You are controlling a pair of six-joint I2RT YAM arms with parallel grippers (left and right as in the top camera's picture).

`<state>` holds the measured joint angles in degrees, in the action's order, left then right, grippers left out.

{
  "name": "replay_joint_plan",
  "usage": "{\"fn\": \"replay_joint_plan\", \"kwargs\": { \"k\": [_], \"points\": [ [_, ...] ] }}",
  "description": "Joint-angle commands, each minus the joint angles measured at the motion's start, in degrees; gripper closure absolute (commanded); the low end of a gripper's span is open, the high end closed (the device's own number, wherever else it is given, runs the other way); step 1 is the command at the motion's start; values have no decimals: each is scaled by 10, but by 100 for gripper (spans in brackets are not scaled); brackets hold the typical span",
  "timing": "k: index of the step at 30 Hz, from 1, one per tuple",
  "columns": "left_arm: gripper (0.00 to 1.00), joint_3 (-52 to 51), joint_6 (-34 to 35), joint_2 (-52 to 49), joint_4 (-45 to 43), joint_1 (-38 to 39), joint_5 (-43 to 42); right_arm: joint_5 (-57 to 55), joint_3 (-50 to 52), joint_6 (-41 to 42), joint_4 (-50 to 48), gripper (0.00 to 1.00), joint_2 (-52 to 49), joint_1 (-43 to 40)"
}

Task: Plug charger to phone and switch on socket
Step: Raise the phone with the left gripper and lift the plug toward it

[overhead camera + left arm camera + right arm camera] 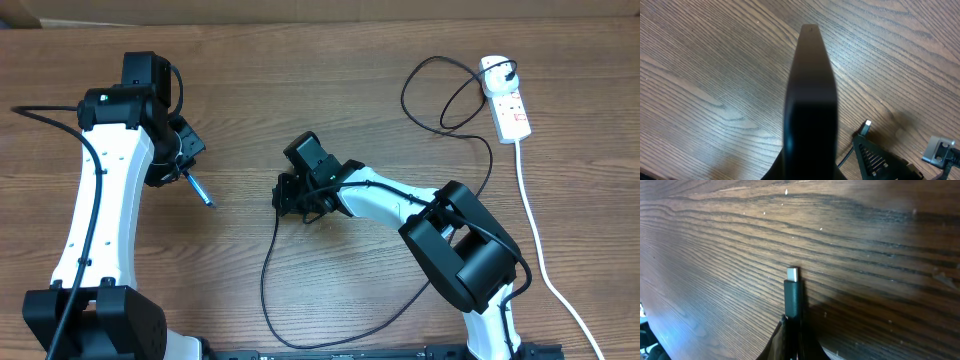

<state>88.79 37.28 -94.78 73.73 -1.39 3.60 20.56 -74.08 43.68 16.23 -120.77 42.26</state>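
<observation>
The table (300, 90) is mid-brown wood with darker, wavy grain lines and a few pale specks. The charger (264, 275) is a thin black cable. Its connector (792, 300) is black too, ending in a bright silver tip. The phone (810, 100) shows a shiny blue edge from above, though it looks near-black up close. The socket (508, 105), by the far right corner of the table, is white with red markings, and its cord (533, 228) is white. The left arm (115, 200) and the right arm (385, 197) have white shells with black joints.
</observation>
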Motion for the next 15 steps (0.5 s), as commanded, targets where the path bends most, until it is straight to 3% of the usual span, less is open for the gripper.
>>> {"fn": "replay_joint_plan", "kwargs": {
  "k": [1, 8, 15],
  "points": [
    [96, 4, -9, 4, -1, -1, -5, -7, 1, -3, -1, 96, -15, -3],
    [96, 4, -34, 4, -9, -1, -30, 55, -10, -42, 9, 96, 7, -16],
    [96, 5, -180, 4, -74, -5, -249, 106, -10, -104, 93, 96, 107, -35]
  ]
}}
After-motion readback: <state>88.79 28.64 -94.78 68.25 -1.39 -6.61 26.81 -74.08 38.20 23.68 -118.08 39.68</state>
